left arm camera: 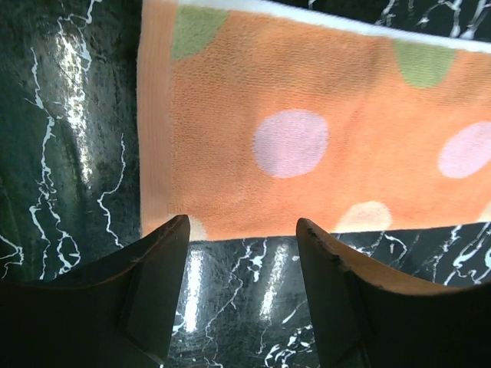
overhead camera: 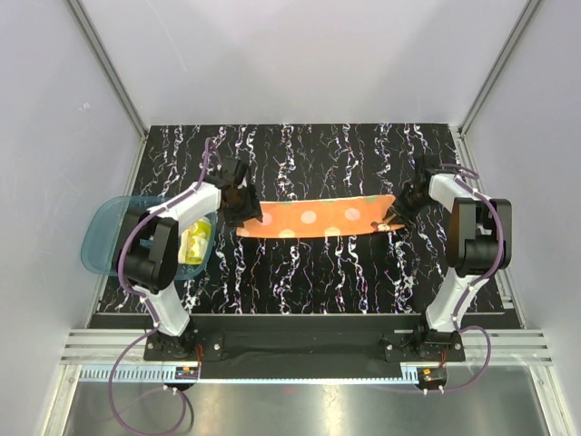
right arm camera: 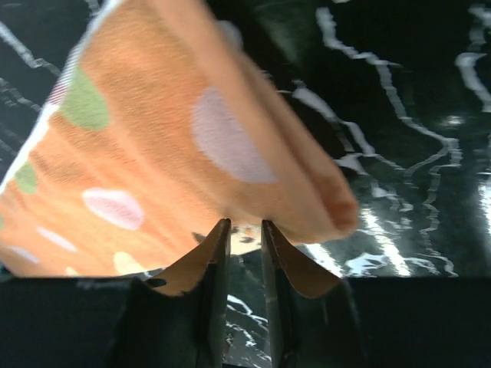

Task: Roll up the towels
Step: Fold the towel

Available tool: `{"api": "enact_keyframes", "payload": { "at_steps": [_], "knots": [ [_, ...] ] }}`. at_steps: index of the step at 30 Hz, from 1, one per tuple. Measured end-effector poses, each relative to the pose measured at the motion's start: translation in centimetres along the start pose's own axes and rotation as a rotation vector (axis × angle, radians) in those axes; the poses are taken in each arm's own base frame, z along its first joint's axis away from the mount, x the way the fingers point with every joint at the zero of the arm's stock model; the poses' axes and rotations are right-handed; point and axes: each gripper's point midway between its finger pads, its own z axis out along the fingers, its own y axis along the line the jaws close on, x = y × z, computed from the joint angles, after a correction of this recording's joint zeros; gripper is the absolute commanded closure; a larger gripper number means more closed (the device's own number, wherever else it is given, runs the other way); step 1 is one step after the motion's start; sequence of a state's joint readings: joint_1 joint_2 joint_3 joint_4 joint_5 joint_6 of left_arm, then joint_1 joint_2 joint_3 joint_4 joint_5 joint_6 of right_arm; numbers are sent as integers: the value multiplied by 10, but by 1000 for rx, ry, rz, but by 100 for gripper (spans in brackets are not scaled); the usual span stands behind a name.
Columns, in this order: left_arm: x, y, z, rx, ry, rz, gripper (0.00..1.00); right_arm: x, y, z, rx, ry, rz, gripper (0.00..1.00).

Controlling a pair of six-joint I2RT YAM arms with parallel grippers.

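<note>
An orange towel [overhead camera: 313, 219] with pale and green dots lies as a long flat strip across the middle of the dark marbled table. Its left end fills the left wrist view [left arm camera: 307, 138]. My left gripper [overhead camera: 243, 214] hangs at that end, open [left arm camera: 242, 222], with only bare table between its fingers. My right gripper [overhead camera: 392, 218] is at the strip's right end. Its fingers stand close together [right arm camera: 245, 223], at the edge of the towel [right arm camera: 192, 146], which curls up off the table there. A yellow towel [overhead camera: 196, 242] lies bunched in the blue tray, partly hidden by the left arm.
The translucent blue tray [overhead camera: 98, 238] sits at the table's left edge, beside the left arm. White walls and metal frame posts surround the table on three sides.
</note>
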State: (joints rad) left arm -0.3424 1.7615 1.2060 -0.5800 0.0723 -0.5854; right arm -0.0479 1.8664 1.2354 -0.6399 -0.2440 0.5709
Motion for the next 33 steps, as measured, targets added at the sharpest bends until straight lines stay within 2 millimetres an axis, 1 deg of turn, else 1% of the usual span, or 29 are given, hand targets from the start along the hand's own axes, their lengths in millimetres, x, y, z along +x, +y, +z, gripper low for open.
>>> {"api": "enact_keyframes", "payload": {
  "at_steps": [5, 8, 9, 12, 15, 17, 19, 20, 21, 23, 25, 28, 29, 31, 33],
  "knots": [
    [13, 10, 15, -13, 18, -13, 39, -5, -23, 3, 66, -22, 27, 69],
    [22, 16, 23, -21, 31, -20, 39, -6, -37, 4, 107, -32, 44, 62],
    [21, 15, 23, -16, 29, -22, 39, -7, -39, 3, 114, -36, 47, 58],
    [18, 12, 26, 2, 10, -20, 39, -12, -45, -3, 155, -78, 43, 55],
    [16, 11, 27, 12, 1, -20, 39, -21, -56, -14, 215, -135, 47, 52],
    [16, 9, 27, 20, -2, -19, 39, -28, -64, -23, 254, -177, 58, 42],
    [16, 8, 26, 29, -1, -17, 38, -34, -71, -33, 283, -213, 72, 29],
    [16, 7, 26, 31, -1, -16, 37, -37, -73, -39, 290, -234, 77, 17],
    [16, 7, 25, 32, -1, -13, 37, -39, -73, -45, 293, -254, 82, 11],
    [19, 6, 23, 30, 5, -3, 35, -43, -69, -61, 273, -295, 79, 2],
    [24, 7, 16, 21, 20, 8, 35, -45, -61, -79, 231, -345, 66, 0],
    [24, 3, -3, 16, 19, 38, 33, -42, -46, -116, 140, -446, 50, 0],
    [21, -1, -14, 22, 5, 50, 33, -40, -41, -130, 105, -478, 42, 0],
    [6, -13, -42, 54, -58, 77, 29, -35, -33, -152, 46, -531, 23, 0],
    [-11, -26, -77, 99, -151, 103, 25, -31, -26, -165, 0, -558, 7, 0]
  ]
}}
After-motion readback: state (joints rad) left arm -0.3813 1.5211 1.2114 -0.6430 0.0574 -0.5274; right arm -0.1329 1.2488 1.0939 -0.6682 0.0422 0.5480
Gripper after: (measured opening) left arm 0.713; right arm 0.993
